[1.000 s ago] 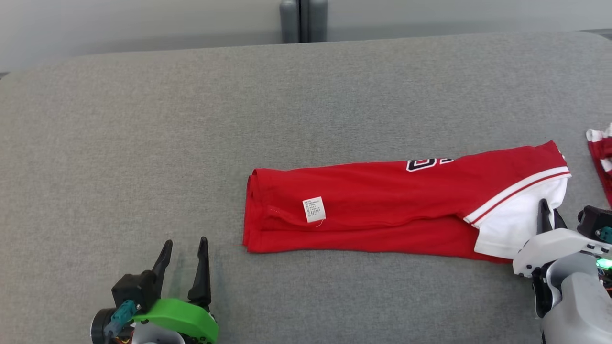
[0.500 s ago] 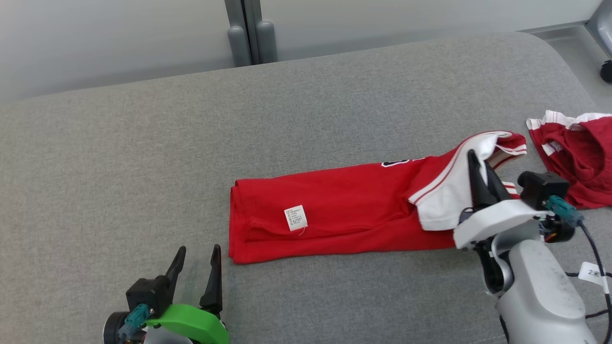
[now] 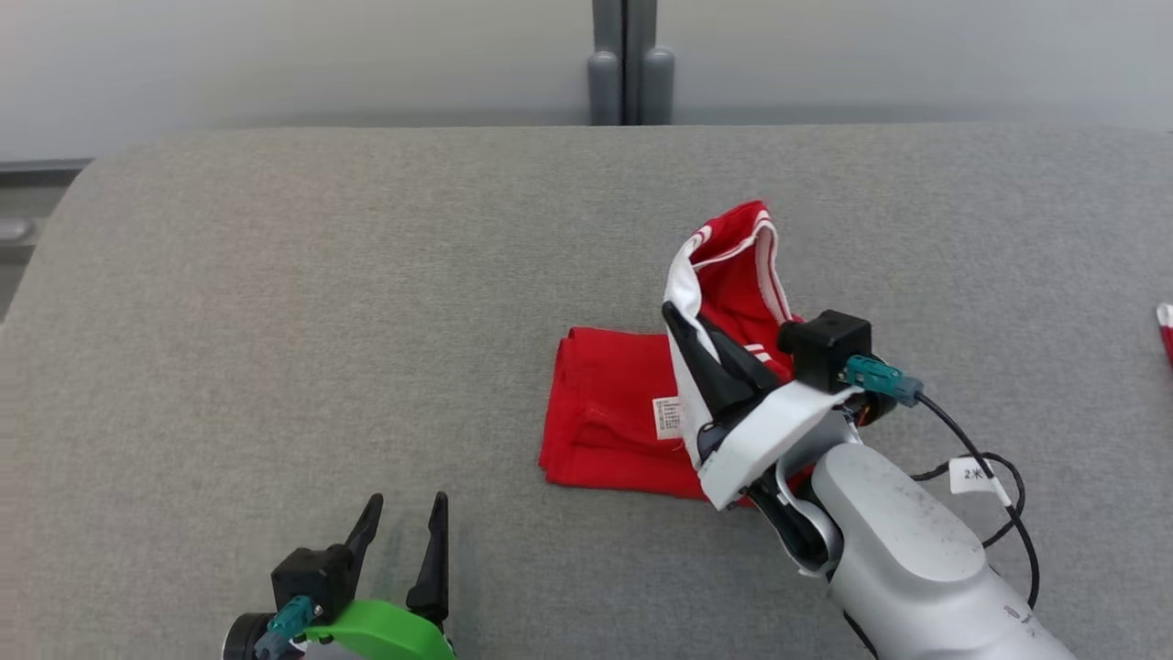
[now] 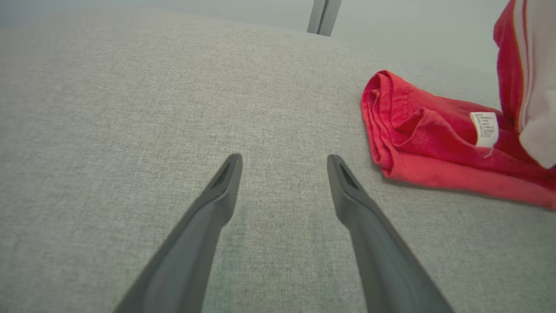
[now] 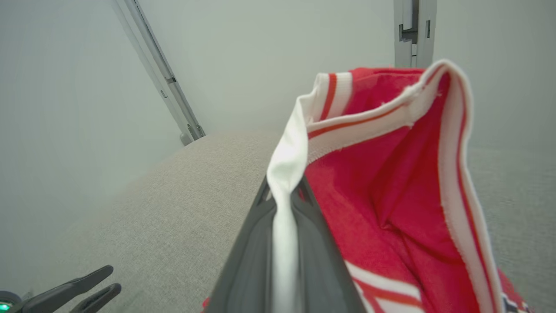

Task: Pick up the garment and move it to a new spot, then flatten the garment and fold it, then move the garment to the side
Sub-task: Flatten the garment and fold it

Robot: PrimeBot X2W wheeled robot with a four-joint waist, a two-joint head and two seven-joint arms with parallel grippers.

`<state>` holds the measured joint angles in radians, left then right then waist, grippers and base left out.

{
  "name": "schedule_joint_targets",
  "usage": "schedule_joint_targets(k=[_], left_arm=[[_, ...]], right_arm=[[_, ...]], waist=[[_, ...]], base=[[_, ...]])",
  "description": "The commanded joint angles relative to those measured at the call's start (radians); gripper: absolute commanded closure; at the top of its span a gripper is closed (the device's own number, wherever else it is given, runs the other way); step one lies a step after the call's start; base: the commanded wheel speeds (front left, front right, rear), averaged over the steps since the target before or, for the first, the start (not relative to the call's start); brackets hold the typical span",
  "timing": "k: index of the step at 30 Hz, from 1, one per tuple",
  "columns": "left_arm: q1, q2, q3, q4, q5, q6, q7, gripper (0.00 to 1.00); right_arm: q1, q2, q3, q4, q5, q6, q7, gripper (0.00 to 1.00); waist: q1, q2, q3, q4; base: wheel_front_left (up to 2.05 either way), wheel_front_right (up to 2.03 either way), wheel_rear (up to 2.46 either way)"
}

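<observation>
The garment (image 3: 605, 431) lies on the padded surface (image 3: 275, 321), right of left pincer (image 3: 408, 500).

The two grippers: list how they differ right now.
The left gripper is open and holds nothing. The right gripper is shut on the white-trimmed end of the red garment. The left gripper is over bare grey cushion, apart from the garment. The right gripper is above the garment's flat folded part and holds the pinched end up off it. Both have two long dark fingers.
</observation>
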<state>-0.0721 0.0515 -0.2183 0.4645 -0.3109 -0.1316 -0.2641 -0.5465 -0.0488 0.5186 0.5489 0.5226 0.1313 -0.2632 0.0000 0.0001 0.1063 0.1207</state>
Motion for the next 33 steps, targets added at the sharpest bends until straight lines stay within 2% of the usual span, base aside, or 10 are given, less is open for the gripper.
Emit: schedule_joint_targets(k=[1, 2, 3, 7, 11, 22, 26, 33], left_arm=[[-0.001, 0.001, -0.003, 0.005, -0.009, 0.002, 0.001, 0.0], [-0.001, 0.001, -0.005, 0.006, -0.011, 0.002, 0.001, 0.0], [-0.001, 0.001, -0.009, 0.006, -0.013, 0.002, 0.001, 0.0], [-0.005, 0.001, -0.005, 0.006, -0.017, 0.002, 0.001, 0.0], [-0.013, 0.001, 0.011, -0.006, -0.012, 0.002, 0.001, 0.0], [-0.027, 0.002, 0.068, -0.037, 0.057, 0.002, 0.001, 0.0], [-0.017, 0.002, 0.095, -0.047, 0.09, 0.002, 0.001, 0.0], [0.027, 0.006, 0.128, -0.068, 0.149, 0.002, 0.001, 0.0]], right_arm=[[-0.02, -0.004, 0.023, 0.013, 0.017, -0.001, -0.002, 0.94], [-0.03, -0.005, 0.045, 0.027, 0.029, -0.001, -0.001, 0.61], [-0.041, -0.005, 0.055, 0.026, 0.039, -0.001, -0.001, 0.0], [-0.061, -0.005, 0.069, 0.013, 0.053, -0.001, -0.001, 0.0], [-0.045, -0.007, 0.018, 0.01, 0.0, -0.001, -0.001, 0.0], [0.107, -0.004, -0.338, -0.01, -0.288, -0.001, -0.001, 0.0], [0.178, -0.004, -0.428, -0.029, -0.35, -0.001, -0.001, 0.0], [0.305, -0.004, -0.498, -0.054, -0.402, -0.001, -0.001, 0.0]], waist=[[0.0, -0.0001, -0.001, 0.087], [0.0, -0.0001, 0.0, 0.098], [0.0, -0.0001, 0.0, 0.106], [0.0, -0.0001, 0.0, 0.114], [0.0, -0.0001, -0.005, 0.074], [0.0, -0.0001, -0.012, -0.1], [0.0, -0.0001, -0.018, -0.147], [0.0, -0.0001, -0.038, -0.188]], base=[[0.0, 0.0, 0.0], [0.0, 0.0, 0.0], [0.0, 0.0, 0.0], [0.0, 0.0, 0.0], [0.0, 0.0, 0.0], [0.0, 0.0, 0.0], [0.0, 0.0, 0.0], [0.0, 0.0, 0.0]])
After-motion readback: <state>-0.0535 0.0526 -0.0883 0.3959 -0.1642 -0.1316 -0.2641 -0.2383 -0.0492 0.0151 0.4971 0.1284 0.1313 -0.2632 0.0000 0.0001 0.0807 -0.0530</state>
